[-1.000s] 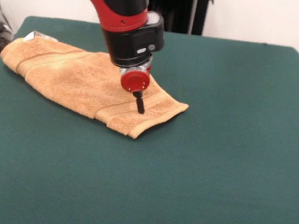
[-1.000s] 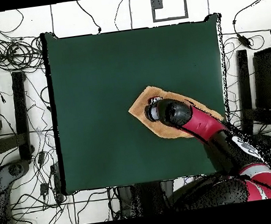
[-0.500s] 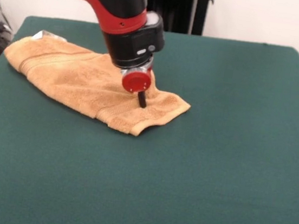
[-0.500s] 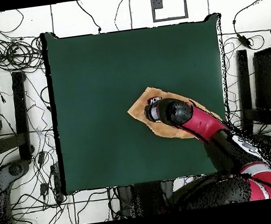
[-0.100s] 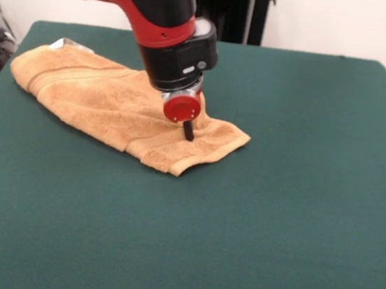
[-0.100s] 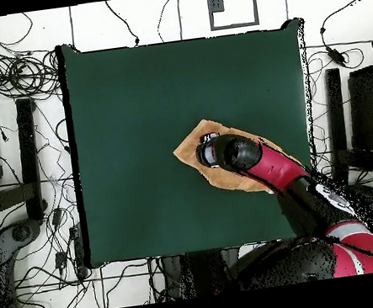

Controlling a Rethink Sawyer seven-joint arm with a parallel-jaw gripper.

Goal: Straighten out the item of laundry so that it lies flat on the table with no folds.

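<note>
Towel (image 5: 106, 109), orange-tan, lies rumpled on the green tabletop (image 5: 275, 218), toward 10 o'clock from its middle in the front view. The tool (image 5: 188, 131) presses on the towel's 3 o'clock end; I cannot tell if it is open or closed.

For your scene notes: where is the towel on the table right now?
In the front view the towel lies on the table's far left part, the gripper at its right end.

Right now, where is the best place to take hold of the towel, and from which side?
Probably the towel corner nearest the claw, at the front view's right end. That end lies thin with free table beyond it, so come from above and pull outward. Whether the claw already pinches cloth cannot be told.
</note>
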